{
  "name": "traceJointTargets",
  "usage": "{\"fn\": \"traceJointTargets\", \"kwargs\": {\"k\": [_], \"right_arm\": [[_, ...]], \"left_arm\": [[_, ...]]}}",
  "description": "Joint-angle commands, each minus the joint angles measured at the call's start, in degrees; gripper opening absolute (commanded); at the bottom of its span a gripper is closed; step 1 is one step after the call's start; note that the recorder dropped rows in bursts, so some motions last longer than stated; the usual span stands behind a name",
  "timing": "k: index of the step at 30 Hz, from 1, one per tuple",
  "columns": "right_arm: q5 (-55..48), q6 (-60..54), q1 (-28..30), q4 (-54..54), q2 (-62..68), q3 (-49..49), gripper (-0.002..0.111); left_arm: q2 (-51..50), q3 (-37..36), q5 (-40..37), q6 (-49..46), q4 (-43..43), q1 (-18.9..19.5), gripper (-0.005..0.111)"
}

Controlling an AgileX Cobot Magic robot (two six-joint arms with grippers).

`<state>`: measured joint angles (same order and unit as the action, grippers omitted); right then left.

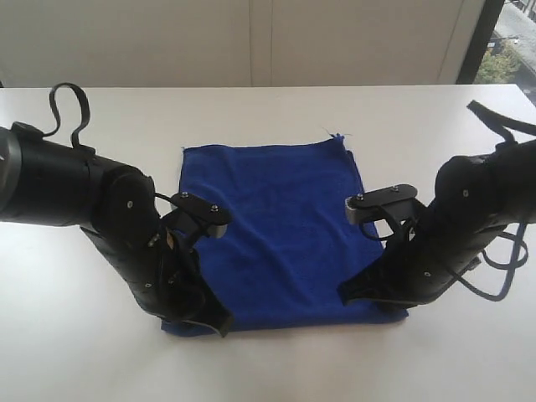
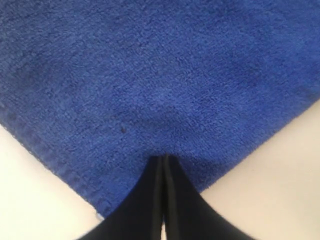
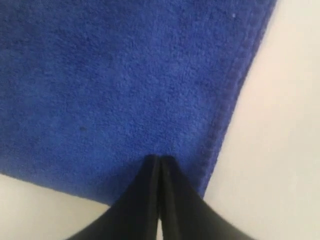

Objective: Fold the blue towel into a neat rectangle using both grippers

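The blue towel (image 1: pixel 276 218) lies flat on the white table (image 1: pixel 268 368), roughly square, with a thin loose thread at its far right corner. My left gripper (image 1: pixel 219 325) points down at the towel's near left corner. In the left wrist view the left gripper (image 2: pixel 164 158) is shut, its tips resting on the plush towel (image 2: pixel 160 75) just inside the corner. My right gripper (image 1: pixel 345 293) sits at the near right corner. In the right wrist view the right gripper (image 3: pixel 159 158) is also shut, tips on the towel (image 3: pixel 125 75) beside its stitched hem. No cloth shows between either pair of fingers.
Bare white table surrounds the towel on all sides. A pale wall (image 1: pixel 251 42) runs behind the table's far edge, and a window (image 1: pixel 511 42) shows at the far right. Black cables (image 1: pixel 67 105) loop off both arms.
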<state>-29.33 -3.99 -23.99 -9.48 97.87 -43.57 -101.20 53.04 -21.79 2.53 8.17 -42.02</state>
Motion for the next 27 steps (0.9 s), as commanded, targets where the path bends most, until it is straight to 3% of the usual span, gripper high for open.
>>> {"fn": "traceJointTargets", "kwargs": {"k": [1,8,14,20,24,27], "right_arm": [[-0.9,0.9,0.0,1.2,2.6,0.3,0.000],[-2.0,1.3,0.0,1.2,0.9,-1.1,0.000],[-5.4,-1.0,0.0,2.3,-7.4,-3.3,0.000],[-12.7,-24.1,0.0,0.6,-13.2,-3.9,0.000],[-9.9,-38.1,0.0,-4.8,-12.2,-1.5,0.001],[-9.3,-50.0,0.0,-5.7,-11.6,0.0,0.010]], "left_arm": [[-2.2,-1.0,-2.3,0.3,-0.6,-0.4,0.000],[-1.0,-0.1,-5.0,0.3,-1.4,-0.4,0.000],[6.7,2.9,-7.3,0.3,-6.5,-0.4,0.000],[11.1,4.0,-15.0,-6.1,-17.2,-0.4,0.000],[10.5,1.4,-13.4,-16.2,-9.7,-0.4,0.000],[10.5,-0.6,-10.1,-22.9,-5.9,-0.9,0.001]]}}
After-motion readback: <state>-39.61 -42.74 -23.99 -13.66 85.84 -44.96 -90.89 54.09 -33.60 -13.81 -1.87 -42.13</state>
